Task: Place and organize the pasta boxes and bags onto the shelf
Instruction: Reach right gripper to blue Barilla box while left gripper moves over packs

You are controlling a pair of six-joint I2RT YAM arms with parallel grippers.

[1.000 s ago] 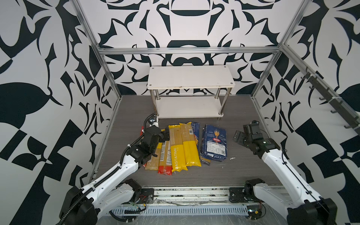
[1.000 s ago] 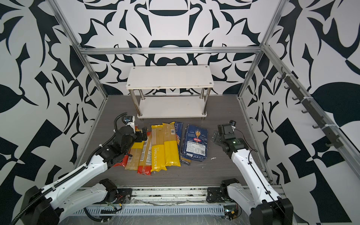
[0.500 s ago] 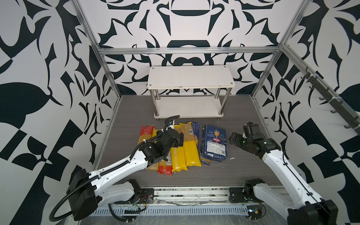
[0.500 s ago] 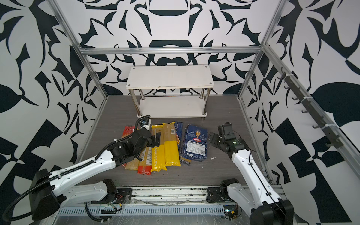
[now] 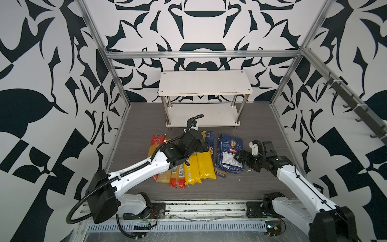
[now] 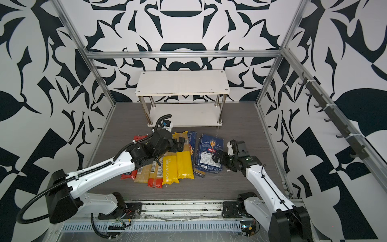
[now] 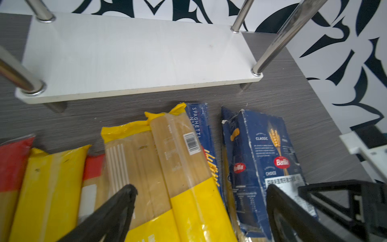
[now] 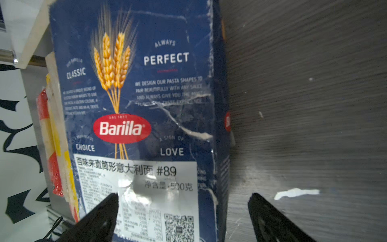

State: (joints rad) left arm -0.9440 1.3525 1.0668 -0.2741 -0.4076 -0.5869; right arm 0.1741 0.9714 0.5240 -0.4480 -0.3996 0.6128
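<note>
Right hand spread over wide Barilla box edge; left hand spread above yellow bags. We judge box stiff, light: pinch across thickness at side edge. Bags slick, brittle.

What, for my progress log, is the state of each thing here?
shelf, both boards bare.
wide Barilla box, lying flat on the table, creased, not gripped.
narrow spaghetti box, lying flat beside it.
spaghetti bags, lying side by side, overlapping.
left gripper, open above the spaghetti bags, empty.
right gripper, open over the wide Barilla box, empty.
</note>
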